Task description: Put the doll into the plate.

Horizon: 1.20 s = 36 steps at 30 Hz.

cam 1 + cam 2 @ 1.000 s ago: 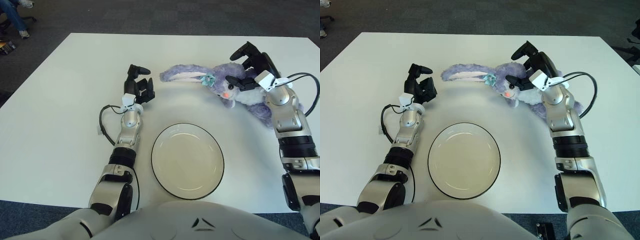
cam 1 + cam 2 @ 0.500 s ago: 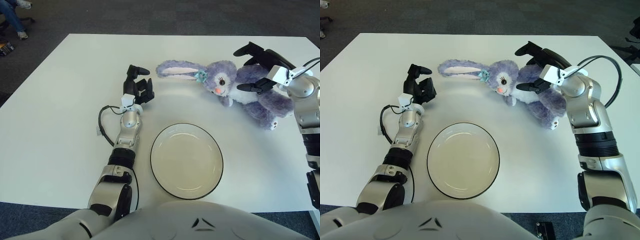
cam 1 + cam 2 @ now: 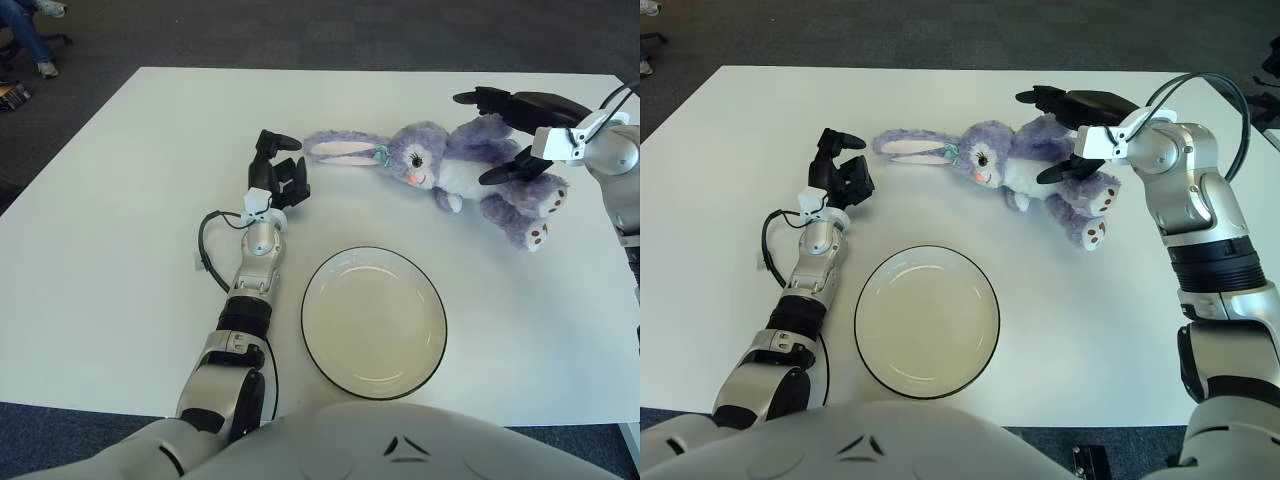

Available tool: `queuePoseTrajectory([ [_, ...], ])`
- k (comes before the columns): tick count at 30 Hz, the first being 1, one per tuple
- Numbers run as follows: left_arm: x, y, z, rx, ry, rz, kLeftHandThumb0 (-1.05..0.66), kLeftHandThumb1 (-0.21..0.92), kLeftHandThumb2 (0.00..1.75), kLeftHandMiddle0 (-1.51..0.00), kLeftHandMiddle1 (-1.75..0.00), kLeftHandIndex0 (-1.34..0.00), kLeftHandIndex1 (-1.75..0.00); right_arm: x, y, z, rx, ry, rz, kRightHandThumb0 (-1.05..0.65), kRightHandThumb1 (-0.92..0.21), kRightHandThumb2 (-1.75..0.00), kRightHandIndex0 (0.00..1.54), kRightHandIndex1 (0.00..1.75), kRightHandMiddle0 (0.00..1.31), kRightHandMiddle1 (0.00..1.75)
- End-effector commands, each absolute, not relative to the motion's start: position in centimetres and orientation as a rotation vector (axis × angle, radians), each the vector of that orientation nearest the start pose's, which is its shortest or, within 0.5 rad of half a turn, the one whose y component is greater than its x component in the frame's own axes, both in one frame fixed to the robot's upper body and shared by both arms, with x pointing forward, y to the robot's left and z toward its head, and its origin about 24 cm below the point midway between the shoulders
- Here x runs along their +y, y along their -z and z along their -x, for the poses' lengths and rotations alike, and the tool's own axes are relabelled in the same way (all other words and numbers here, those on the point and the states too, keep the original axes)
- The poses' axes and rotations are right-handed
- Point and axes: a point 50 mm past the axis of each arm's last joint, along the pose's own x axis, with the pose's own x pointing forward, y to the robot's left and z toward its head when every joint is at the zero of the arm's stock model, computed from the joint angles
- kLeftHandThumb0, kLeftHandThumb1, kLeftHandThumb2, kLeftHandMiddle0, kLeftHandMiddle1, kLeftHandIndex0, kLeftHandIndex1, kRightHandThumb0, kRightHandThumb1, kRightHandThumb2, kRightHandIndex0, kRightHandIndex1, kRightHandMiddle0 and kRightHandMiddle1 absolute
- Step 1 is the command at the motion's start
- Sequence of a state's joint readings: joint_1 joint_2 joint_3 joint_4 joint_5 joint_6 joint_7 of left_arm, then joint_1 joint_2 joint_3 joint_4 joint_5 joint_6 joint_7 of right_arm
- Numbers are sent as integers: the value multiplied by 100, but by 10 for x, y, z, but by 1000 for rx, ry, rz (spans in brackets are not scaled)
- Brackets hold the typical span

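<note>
The doll (image 3: 430,165), a purple plush rabbit with long ears, lies on its side on the white table, ears pointing left, feet toward the right front. My right hand (image 3: 475,140) reaches in from the right edge over the doll's rump. Its dark fingers (image 3: 1060,100) are spread wide, one above the body and one across it, not closed around it. The cream plate (image 3: 305,330) with a dark rim sits empty near the front, below and left of the doll. Just left of the ear tips, my left hand (image 3: 278,172) stands with loosely curled fingers holding nothing.
A black cable (image 3: 205,245) loops beside my left forearm. The table's far edge (image 3: 380,70) runs just behind the doll, with dark carpet beyond. A seated person's legs (image 3: 25,35) show at the far left corner.
My right hand has turned almost on the spot and is now over the doll's rump, not its head. The doll has slid left and turned, showing its feet. The left arm has not moved.
</note>
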State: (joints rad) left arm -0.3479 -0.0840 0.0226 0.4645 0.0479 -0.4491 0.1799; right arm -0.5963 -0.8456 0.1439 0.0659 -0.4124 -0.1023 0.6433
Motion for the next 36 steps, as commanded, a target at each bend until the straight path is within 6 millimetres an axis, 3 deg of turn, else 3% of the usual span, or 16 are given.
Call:
queuePoseTrajectory([
  [1, 114, -48, -298, -234, -83, 65, -39, 63, 92, -110, -175, -38, -175, -216, -221, -321, -162, -520, 1437, -92, -56, -54, 4, 7, 0, 1],
  [16, 111, -49, -297, -240, -83, 68, -39, 64, 91, -108, -175, -37, -175, -210, -202, -339, -90, -666, 1454, -86, -49, -50, 0, 0, 0, 0],
  [30, 111, -49, -296, -243, -92, 66, -39, 64, 91, -108, -175, -37, -175, -209, -189, -338, -99, -705, 1449, -81, -43, -60, 0, 0, 0, 1],
  [36, 110, -50, -296, -243, -95, 77, -39, 64, 91, -109, -175, -37, -175, -211, -182, -343, -46, -688, 1496, -71, -34, -72, 0, 0, 0, 6],
])
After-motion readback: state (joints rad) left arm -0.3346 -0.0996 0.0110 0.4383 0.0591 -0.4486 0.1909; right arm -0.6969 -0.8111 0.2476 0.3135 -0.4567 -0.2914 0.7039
